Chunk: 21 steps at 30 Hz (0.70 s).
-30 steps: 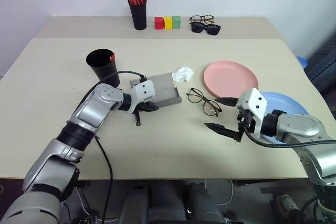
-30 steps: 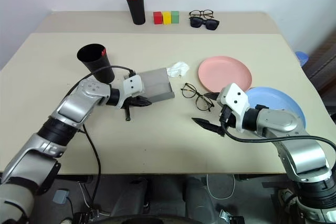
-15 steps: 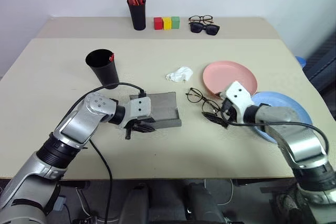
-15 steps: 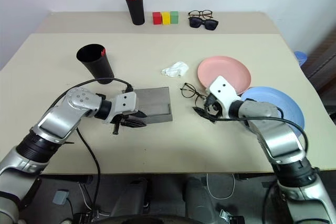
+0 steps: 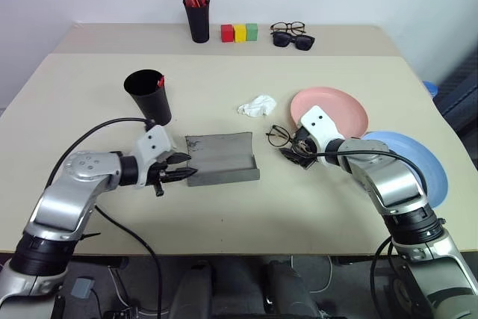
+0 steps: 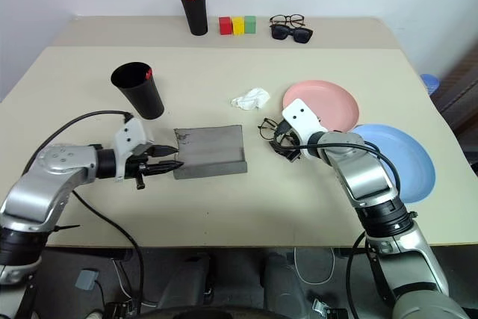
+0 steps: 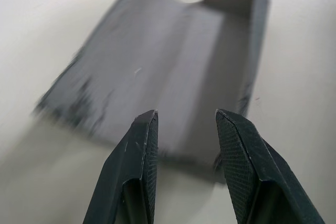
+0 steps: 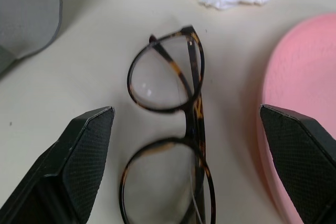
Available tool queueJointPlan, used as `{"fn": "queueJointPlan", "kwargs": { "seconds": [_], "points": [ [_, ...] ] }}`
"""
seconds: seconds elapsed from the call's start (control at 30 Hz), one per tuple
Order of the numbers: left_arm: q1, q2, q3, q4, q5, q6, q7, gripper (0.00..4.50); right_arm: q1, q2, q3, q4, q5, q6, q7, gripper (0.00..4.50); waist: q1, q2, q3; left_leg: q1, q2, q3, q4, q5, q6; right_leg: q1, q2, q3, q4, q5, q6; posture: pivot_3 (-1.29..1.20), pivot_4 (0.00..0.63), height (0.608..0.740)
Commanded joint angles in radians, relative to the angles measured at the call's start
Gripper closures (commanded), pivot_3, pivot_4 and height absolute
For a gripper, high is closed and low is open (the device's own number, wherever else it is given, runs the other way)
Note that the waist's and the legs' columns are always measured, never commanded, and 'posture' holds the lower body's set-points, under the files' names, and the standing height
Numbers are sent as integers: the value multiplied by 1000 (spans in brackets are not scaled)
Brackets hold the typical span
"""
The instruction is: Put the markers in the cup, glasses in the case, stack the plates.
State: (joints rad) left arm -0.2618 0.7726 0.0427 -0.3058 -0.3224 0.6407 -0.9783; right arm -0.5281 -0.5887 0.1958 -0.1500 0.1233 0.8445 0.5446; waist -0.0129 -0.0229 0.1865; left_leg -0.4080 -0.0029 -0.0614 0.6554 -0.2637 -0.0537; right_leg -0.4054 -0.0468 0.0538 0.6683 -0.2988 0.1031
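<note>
The grey case [image 5: 222, 156] lies open on the table, also seen in the left wrist view [image 7: 173, 56]. My left gripper [image 5: 184, 173] sits just left of it, open, with nothing between its fingers [image 7: 137, 150]. The wire-framed glasses [image 5: 282, 138] lie right of the case, folded, lenses up [image 8: 168, 129]. My right gripper [image 5: 299, 149] is wide open and straddles them without touching. A red marker tip [image 5: 160, 81] sticks out of the black cup [image 5: 147, 96]. The pink plate [image 5: 336, 110] and the blue plate [image 5: 418, 163] lie side by side at the right.
A crumpled white tissue [image 5: 256, 105] lies behind the case. At the back stand a tall black pen pot [image 5: 197, 14], three coloured blocks [image 5: 238, 32], and dark sunglasses with another pair of spectacles [image 5: 292, 36]. Open table lies in front of the case.
The case moved nearer the front of the table. My left gripper opened and drew back to the left of it. My right gripper moved forward over the glasses.
</note>
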Motion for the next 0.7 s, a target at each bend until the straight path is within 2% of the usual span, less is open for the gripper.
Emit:
{"fn": "queueJointPlan", "kwargs": {
  "seconds": [0.03,0.1,0.3,0.5,0.6,0.7],
  "points": [
    [37,-8,69,-75,-48,24,45,2750,-30,8,-2,1,-14,-9,0,860,-3,0,0,0,0,0,0,0,0,0,0,0,0,0,0,0,150,740],
    [69,-9,80,-101,-58,33,68,2750,-37,7,3,7,-17,2,3,1648,-6,0,0,0,0,0,0,0,0,0,0,0,0,0,0,0,150,740],
    [93,-11,103,-128,-90,56,121,2750,-39,-12,18,7,-27,1,25,4481,-6,0,0,1,0,0,0,0,0,0,0,0,0,0,0,0,150,740],
    [102,-2,125,-117,-101,52,154,2750,-51,-29,39,-22,-53,-42,48,4481,-6,0,0,1,0,0,-1,0,0,0,0,0,0,0,0,0,150,740],
    [132,6,147,-85,-66,0,175,2750,-67,-41,59,-94,-49,-151,114,4481,-9,0,0,1,0,0,-1,0,0,-1,0,0,0,0,0,0,150,740],
    [182,26,161,-38,-15,-90,178,2750,-112,-20,61,-181,25,-208,221,4481,-16,1,1,1,0,0,-2,0,0,-2,1,1,0,0,0,0,150,740]
  ]
}}
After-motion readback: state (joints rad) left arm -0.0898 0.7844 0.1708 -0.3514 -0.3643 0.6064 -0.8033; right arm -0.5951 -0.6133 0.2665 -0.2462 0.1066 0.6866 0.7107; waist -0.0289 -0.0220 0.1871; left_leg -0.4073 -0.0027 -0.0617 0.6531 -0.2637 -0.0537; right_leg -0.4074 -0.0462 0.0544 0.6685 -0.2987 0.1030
